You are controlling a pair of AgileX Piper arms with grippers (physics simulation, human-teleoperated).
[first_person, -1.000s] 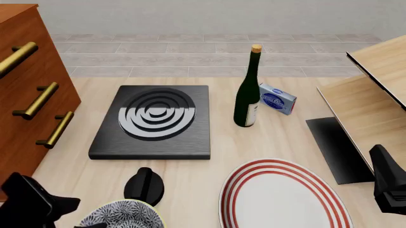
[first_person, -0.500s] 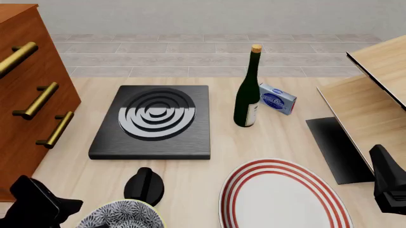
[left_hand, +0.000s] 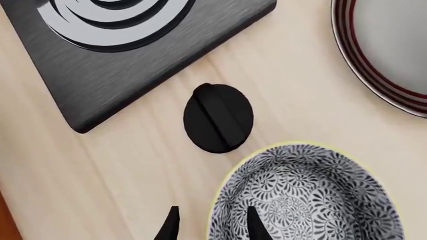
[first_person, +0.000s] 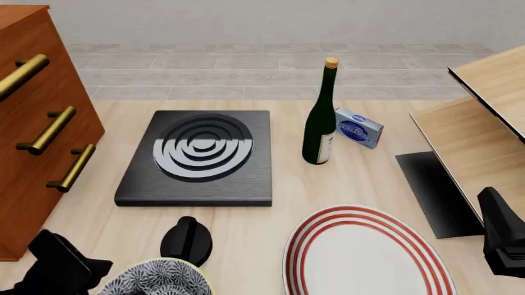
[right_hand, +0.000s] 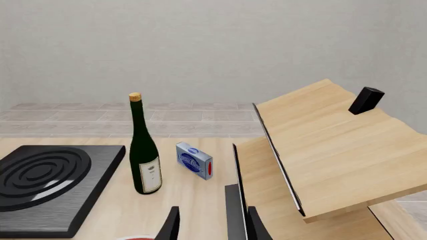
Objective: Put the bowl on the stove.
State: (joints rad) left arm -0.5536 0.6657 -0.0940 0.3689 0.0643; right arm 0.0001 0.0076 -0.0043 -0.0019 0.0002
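The black-and-white speckled bowl [first_person: 160, 279] stands at the table's near edge, partly cut off by the front view. In the left wrist view the bowl [left_hand: 310, 195] fills the corner, and my left gripper [left_hand: 212, 227] is open across its rim, one finger [left_hand: 255, 226] over the inside and the other outside. From the front, the left gripper [first_person: 86, 275] sits just left of the bowl. The black stove [first_person: 201, 153] with silver rings lies beyond the bowl; its corner also shows as stove [left_hand: 127, 65]. My right gripper [right_hand: 212, 227] is open and empty, low at the right as the right gripper [first_person: 502, 246].
A black knob [first_person: 187, 241] lies between bowl and stove. The red-ringed plate [first_person: 365, 255] is right of the bowl. A green bottle [first_person: 320, 123] and a blue box [first_person: 358, 127] stand right of the stove. A wooden drawer cabinet [first_person: 37, 129] lines the left, a wooden shelf [first_person: 480, 129] the right.
My left arm has shifted rightward, closer to the bowl. The bowl, the stove and the right arm have not moved.
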